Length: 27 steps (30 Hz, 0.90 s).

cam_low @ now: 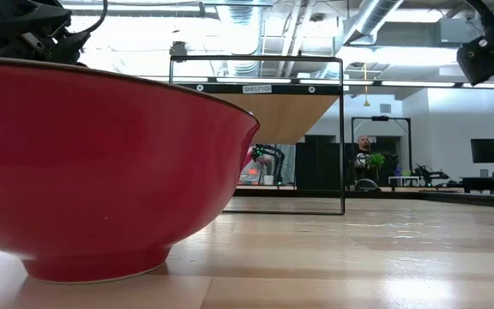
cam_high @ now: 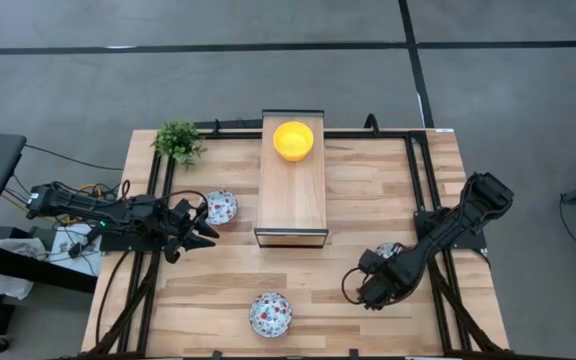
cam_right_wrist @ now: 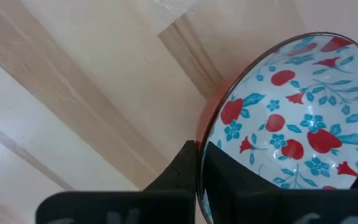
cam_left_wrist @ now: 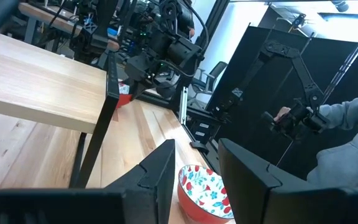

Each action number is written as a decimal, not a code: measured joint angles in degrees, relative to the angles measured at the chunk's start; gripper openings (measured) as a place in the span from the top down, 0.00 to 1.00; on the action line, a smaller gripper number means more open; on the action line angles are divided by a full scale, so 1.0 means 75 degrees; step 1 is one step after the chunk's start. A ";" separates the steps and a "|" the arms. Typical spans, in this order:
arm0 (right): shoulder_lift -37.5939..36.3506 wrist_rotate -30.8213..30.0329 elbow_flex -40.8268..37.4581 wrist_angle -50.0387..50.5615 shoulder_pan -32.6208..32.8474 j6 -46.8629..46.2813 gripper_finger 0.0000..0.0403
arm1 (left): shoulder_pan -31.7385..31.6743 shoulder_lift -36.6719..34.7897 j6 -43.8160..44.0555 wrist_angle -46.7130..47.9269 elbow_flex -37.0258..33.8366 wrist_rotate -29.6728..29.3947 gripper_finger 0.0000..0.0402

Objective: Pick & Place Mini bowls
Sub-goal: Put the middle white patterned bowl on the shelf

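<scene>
At the table's left, a small potted plant (cam_high: 178, 141) sits at the far corner. The left claw (cam_high: 206, 222) stands partly open, fingers apart, right beside a floral bowl (cam_high: 222, 207). In the middle, a wooden shelf (cam_high: 291, 195) carries a yellow bowl (cam_high: 293, 140) at its far end. Another floral bowl (cam_high: 270, 313) lies alone near the front edge. On the right, the right claw (cam_right_wrist: 199, 163) is pinched on the rim of a third floral bowl (cam_right_wrist: 291, 124) resting on the table (cam_high: 368, 190).
</scene>
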<state>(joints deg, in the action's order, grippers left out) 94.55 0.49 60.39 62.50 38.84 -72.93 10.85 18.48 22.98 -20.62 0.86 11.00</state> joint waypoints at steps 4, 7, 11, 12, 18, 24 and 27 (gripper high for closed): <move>0.0005 -0.0062 0.0280 0.0377 -0.0007 0.0192 0.99 | 0.0000 -0.0001 0.0000 -0.0002 0.0000 0.0000 0.70; 0.0005 -0.0082 0.0574 0.0735 -0.0016 0.0235 0.99 | 0.0000 0.0000 0.0000 -0.0003 0.0000 0.0000 0.70; 0.0005 -0.0093 0.1153 0.1301 -0.0013 0.0418 0.99 | -0.0002 0.0000 -0.0003 -0.0003 0.0000 0.0000 0.70; 0.0008 -0.0116 0.1308 0.1482 -0.0013 0.0524 1.00 | 0.0001 0.0000 -0.0002 -0.0003 0.0000 0.0000 0.70; 0.0005 -0.0543 0.2521 0.2415 -0.0054 0.0958 1.00 | -0.0002 0.0000 -0.0003 -0.0003 0.0000 0.0000 0.70; 0.0005 -0.0687 0.3810 0.3372 -0.0185 0.1244 1.00 | -0.0002 -0.0001 -0.0003 -0.0003 0.0000 0.0000 0.70; 0.0000 -0.0685 0.4375 0.3655 -0.0275 0.1463 1.00 | 0.0000 0.0000 -0.0005 -0.0003 0.0000 0.0000 0.70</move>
<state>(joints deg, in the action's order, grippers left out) 94.55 -4.64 93.19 89.91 36.77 -61.95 10.85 18.48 22.95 -20.64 0.86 11.00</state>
